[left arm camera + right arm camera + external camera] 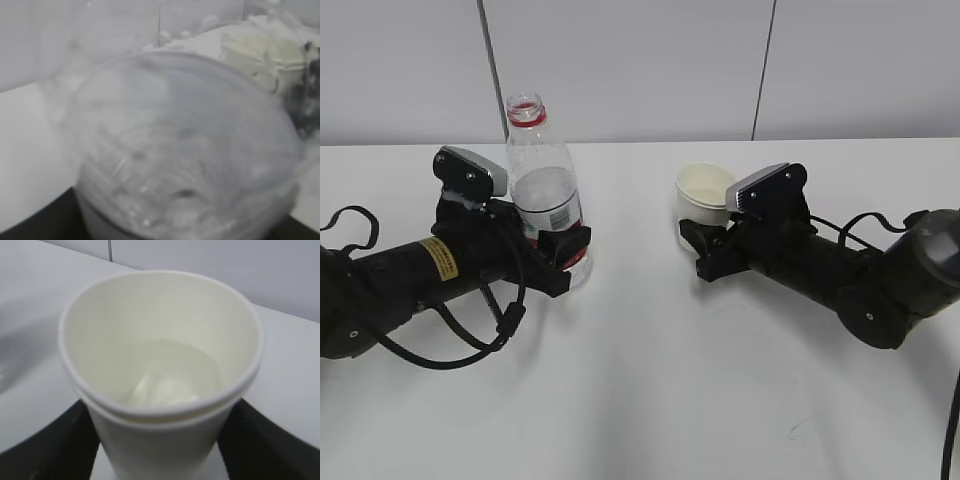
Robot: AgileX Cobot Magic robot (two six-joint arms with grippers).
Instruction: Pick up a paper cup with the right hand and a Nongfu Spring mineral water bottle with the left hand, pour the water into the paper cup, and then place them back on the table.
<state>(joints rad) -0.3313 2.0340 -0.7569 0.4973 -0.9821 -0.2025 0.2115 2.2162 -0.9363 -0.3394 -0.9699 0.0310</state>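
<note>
Clear plastic uncapped bottle (546,190) is being lowered onto the white bench (650,380); I see left hand (563,262) pinching it, right hand (700,243) clamping the cream paper cup (704,198).

Even bright light, soft shadows; left wrist view heavily blurred.

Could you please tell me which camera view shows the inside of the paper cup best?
The right wrist view: it looks down into the cup, showing the rim and the clear water at the bottom. The exterior view shows the cup from the side, only the upper inner wall. The left wrist view shows it blurred behind the bottle.
</note>
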